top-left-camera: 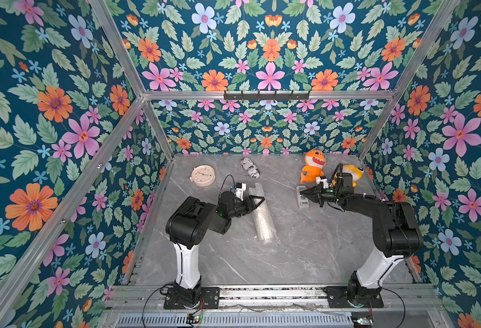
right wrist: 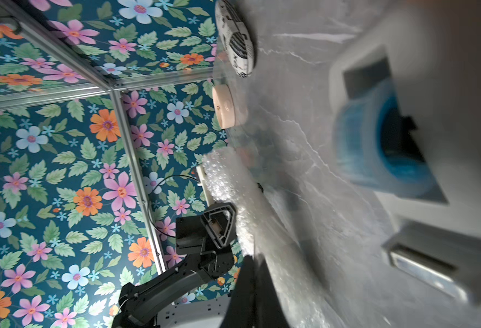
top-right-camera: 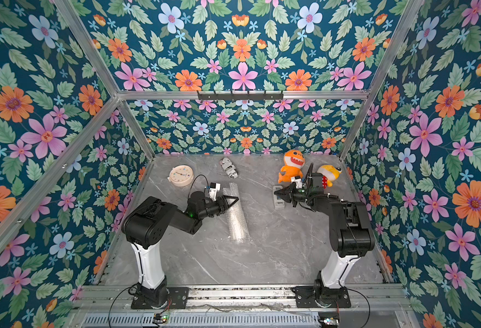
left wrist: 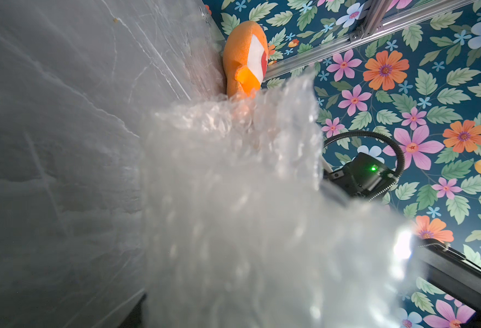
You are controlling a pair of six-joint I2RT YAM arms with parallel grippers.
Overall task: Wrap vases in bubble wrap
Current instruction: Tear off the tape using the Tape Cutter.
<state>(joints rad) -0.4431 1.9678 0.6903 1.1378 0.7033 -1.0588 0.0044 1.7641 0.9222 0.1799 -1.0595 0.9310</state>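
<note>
Bubble wrap [left wrist: 233,198] is seen closest of all. It fills the middle of the left wrist view as a blurred, crinkled mass right before the lens. In both top views the wrap [top-left-camera: 263,221] is shown rolled into a long tube. It is laid flat near the middle of the grey marble table [top-left-camera: 290,261], with one end turned toward the back wall and the other toward the arm bases. The left gripper [top-left-camera: 259,200] is set across the farther half of the roll, and its jaws are drawn in on the wrap, so the roll is gripped between them. Whether the vase lies inside the roll cannot be told, since the layers are too cloudy to be seen through.

The right gripper [top-left-camera: 301,194] is held well apart from the roll, with its jaws closed to a point over the grey-white tape dispenser [top-left-camera: 302,205]. Whether the dispenser is touched, or anything is pinched, cannot be told. In the right wrist view the dispenser's blue tape roll [right wrist: 389,147] is shown close and blurred.

Along the back of the table are placed a round cream clock [top-left-camera: 203,175], a black-and-white printed cylinder [top-left-camera: 250,168] lying on its side, an orange shark plush [top-left-camera: 313,166], and a yellow plush [top-left-camera: 354,170] partly hidden behind the right arm.
</note>
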